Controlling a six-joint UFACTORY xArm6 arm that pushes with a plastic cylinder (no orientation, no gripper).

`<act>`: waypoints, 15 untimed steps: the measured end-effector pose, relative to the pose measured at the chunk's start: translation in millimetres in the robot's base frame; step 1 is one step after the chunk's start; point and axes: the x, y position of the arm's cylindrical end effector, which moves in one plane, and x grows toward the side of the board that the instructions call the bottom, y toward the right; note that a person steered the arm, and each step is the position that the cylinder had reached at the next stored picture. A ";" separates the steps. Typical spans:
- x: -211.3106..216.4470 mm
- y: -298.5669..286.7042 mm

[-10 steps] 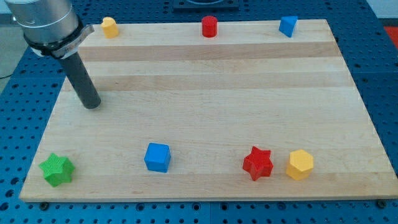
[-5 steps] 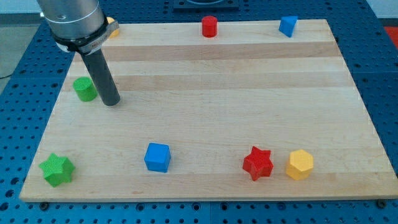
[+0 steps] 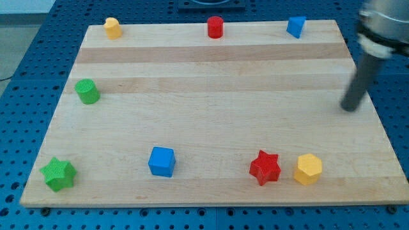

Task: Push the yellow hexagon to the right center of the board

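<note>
**Approach being set up for the yellow hexagon push**

Contact is not yet being made with anything. The rod is being held over the right side of the board (image 3: 211, 70), blurred, with my tip (image 3: 349, 107) sitting near the board's right edge at roughly mid height. No hand is fitted to this arm, so nothing is being grasped or released; the rod is simply standing clear of every block.

The yellow hexagon (image 3: 308, 169) is lying near the view's bottom right of the board, just beside the red star (image 3: 264, 167) on its left, the two close but seemingly not touching. My tip is well apart from it, above it in the view and somewhat to its right.

The step in hand is being judged as positioning, not pushing. The goal area, the right centre, is being occupied by the tip itself, so the tip is on the wrong side of the block. For the next move, the tip would need to be brought round to the hexagon's lower side, near the board's bottom edge, and then driven upward in the view and slightly rightward. Care is being called for on the way round, so that the hexagon is not knocked towards the bottom edge.

Other blocks are lying well away: a blue cube (image 3: 161, 161), a green star (image 3: 58, 174), a green cylinder (image 3: 87, 91), a small yellow block (image 3: 112, 27), a red cylinder (image 3: 215, 27) and a blue block (image 3: 295, 26).
</note>
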 end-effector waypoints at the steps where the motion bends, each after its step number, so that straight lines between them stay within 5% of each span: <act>1: 74.5 11.5; 2: 143.5 -8.9; 5: 145.8 -112.3; 8: 134.8 -156.7; 12: 93.8 -45.4; 14: 143.2 -88.1; 15: 116.1 -100.1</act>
